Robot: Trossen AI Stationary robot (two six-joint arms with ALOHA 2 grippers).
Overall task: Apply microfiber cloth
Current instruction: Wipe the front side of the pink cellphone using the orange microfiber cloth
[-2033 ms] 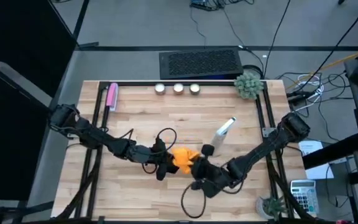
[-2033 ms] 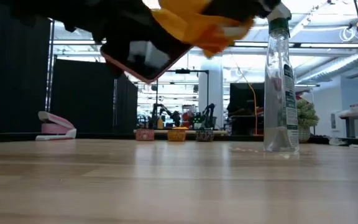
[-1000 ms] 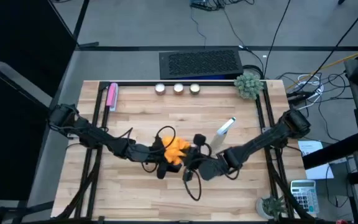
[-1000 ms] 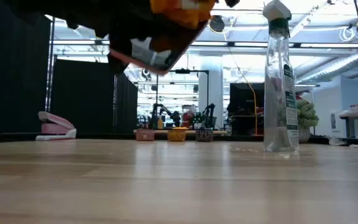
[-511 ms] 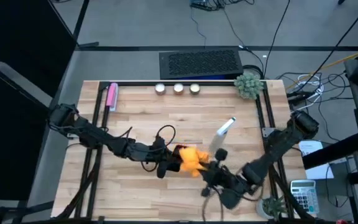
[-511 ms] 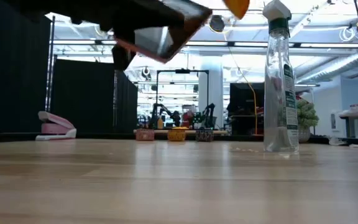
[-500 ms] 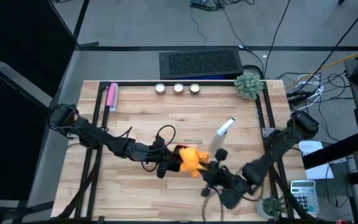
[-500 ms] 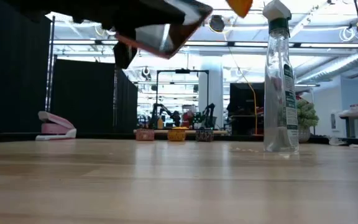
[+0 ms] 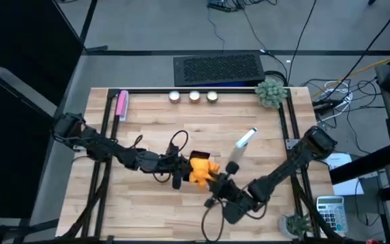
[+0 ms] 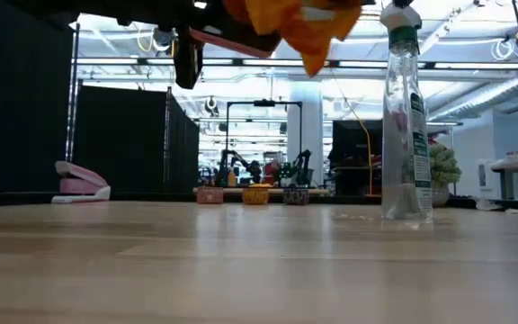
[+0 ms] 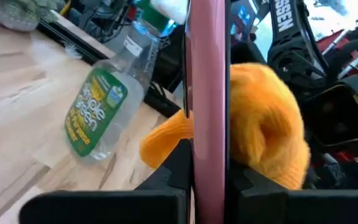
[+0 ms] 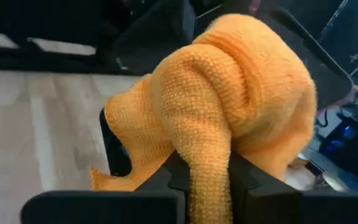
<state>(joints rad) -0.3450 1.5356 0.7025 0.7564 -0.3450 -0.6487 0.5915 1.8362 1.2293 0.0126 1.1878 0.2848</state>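
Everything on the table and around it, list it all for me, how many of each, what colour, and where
microfiber cloth: 1, orange, bunched in the right gripper, held above mid-table against the phone
phone: 1, pink-edged, held in the left gripper, off the table
spray bottle: 1, clear with green label and white cap, right of centre
pink flat thing: 1, pink, far left corner
small round objects: 3, pale, in a row along the far edge
plants: 2, green, far right corner and near right corner
calculator: 1, white, on the table at the near right corner
dark mat: 1, black, on the floor beyond the table
left gripper: 1, dark, mid-table
right gripper: 1, dark, mid-table
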